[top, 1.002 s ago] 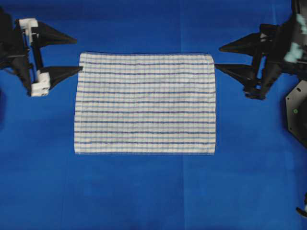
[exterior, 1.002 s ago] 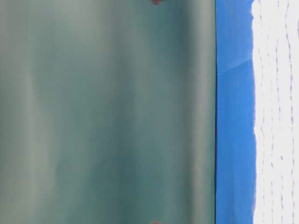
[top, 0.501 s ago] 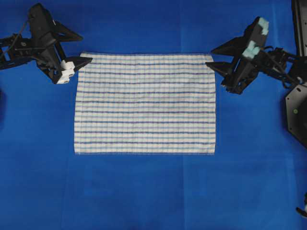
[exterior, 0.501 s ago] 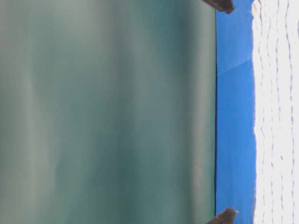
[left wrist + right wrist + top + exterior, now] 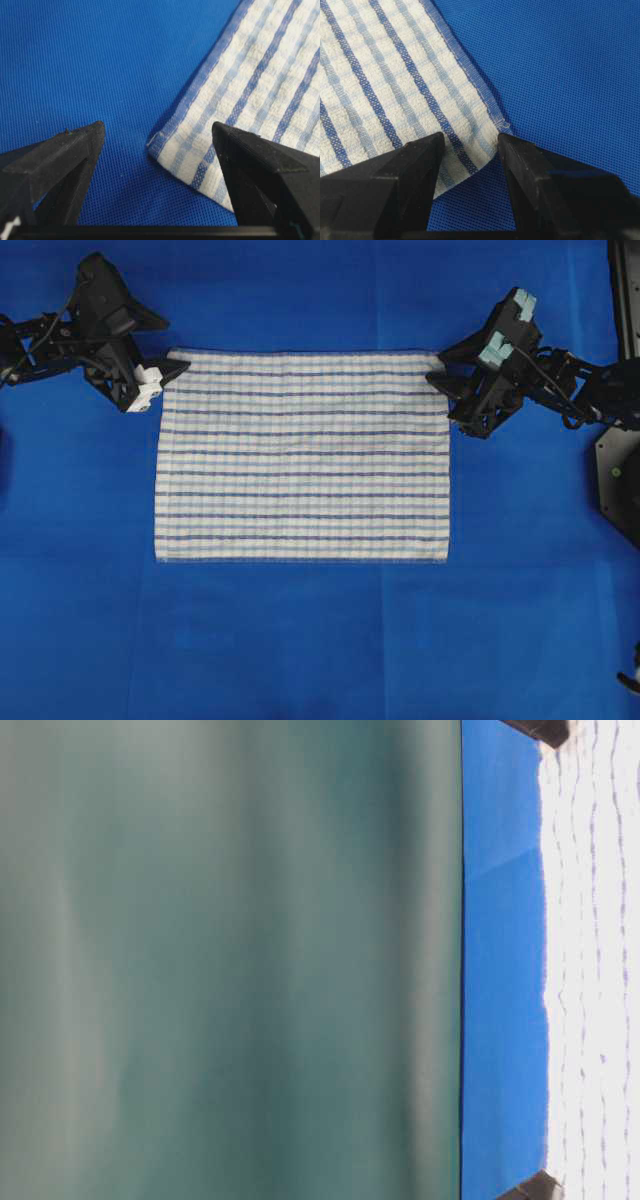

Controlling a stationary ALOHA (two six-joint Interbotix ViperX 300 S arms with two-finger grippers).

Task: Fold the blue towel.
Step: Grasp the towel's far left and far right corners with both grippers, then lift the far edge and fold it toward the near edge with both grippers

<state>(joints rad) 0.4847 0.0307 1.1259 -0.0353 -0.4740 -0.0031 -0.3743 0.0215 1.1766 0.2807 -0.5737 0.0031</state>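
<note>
I've got the towel (image 5: pixel 302 455) lying flat and square in the middle of the blue table cover (image 5: pixel 300 640), long edges running across the overhead view, no fold in it yet, so this looks to me like the set-up for a first fold from the far edge. That is why I have one arm at each far corner: two corners lifted together should carry the edge over evenly. The left gripper (image 5: pixel 168 370) sits at the far left corner with its jaws apart; in the left wrist view that corner (image 5: pixel 159 145) lies between the two fingertips, one tip over bare cover, the other over the striped cloth. The right gripper (image 5: pixel 441 380) is at the far right corner, jaws also apart, though the gap looks narrower from its wrist camera; there the corner (image 5: pixel 496 131) pokes between the tips, one finger over the cloth, the other at its hem. Neither gripper is clamped on anything. Whether the tips touch the cloth, I cannot tell.
</note>
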